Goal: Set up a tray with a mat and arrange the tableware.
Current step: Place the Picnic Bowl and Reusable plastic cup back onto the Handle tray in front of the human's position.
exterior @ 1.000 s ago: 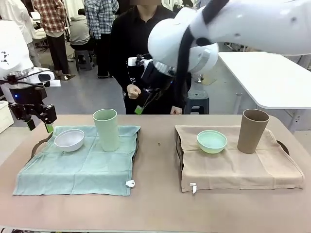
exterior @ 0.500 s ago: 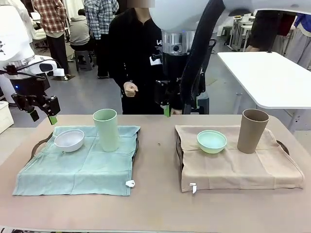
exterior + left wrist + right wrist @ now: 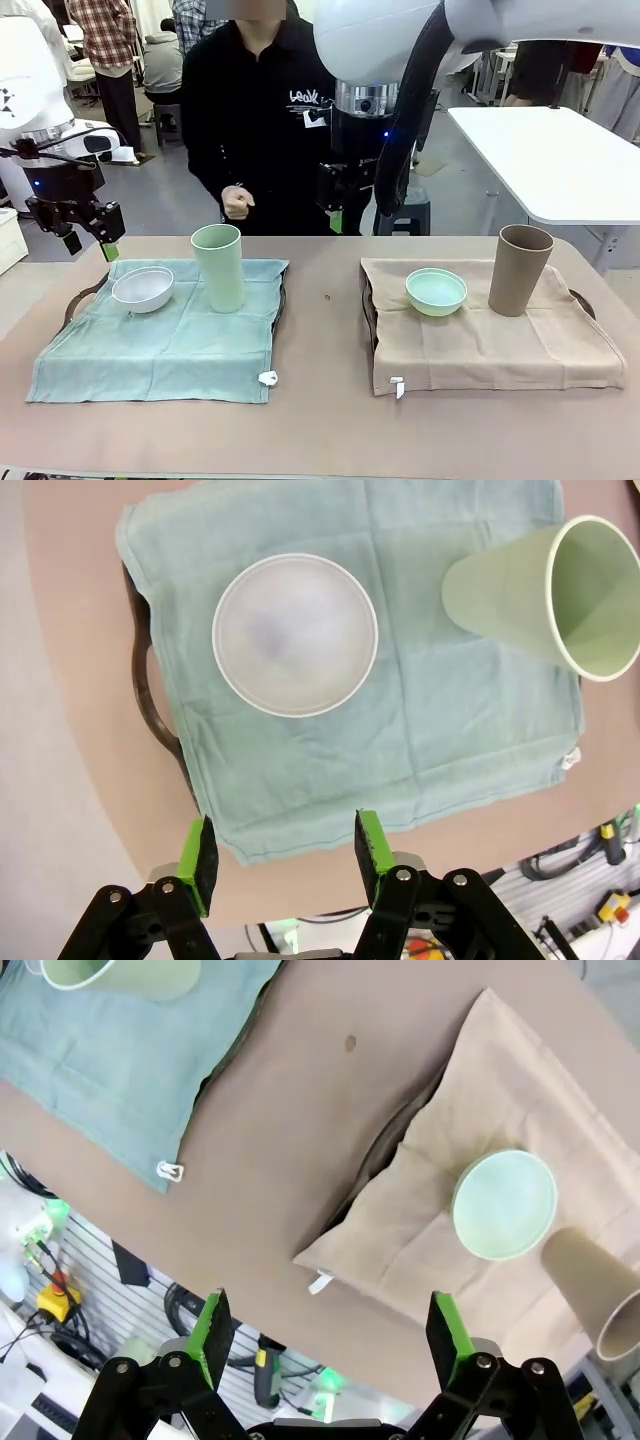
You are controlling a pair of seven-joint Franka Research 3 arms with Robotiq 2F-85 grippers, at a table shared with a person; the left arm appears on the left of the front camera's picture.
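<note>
On the table's near half, two soft mats are draping over dark-handled trays: the green mat is carrying the white bowl and mint cup, the beige mat the mint bowl and taupe cup. All look light, rigid and smooth; cups likely suit mid-wall grips, bowls the rim. Beyond, the left gripper and right gripper are hovering apart, empty.

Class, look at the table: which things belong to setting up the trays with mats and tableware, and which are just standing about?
Part of the job:
- white bowl and mint green cup on the green mat
- mint green bowl and taupe cup on the beige mat

Standing about:
- white side table
- person across the table
</note>
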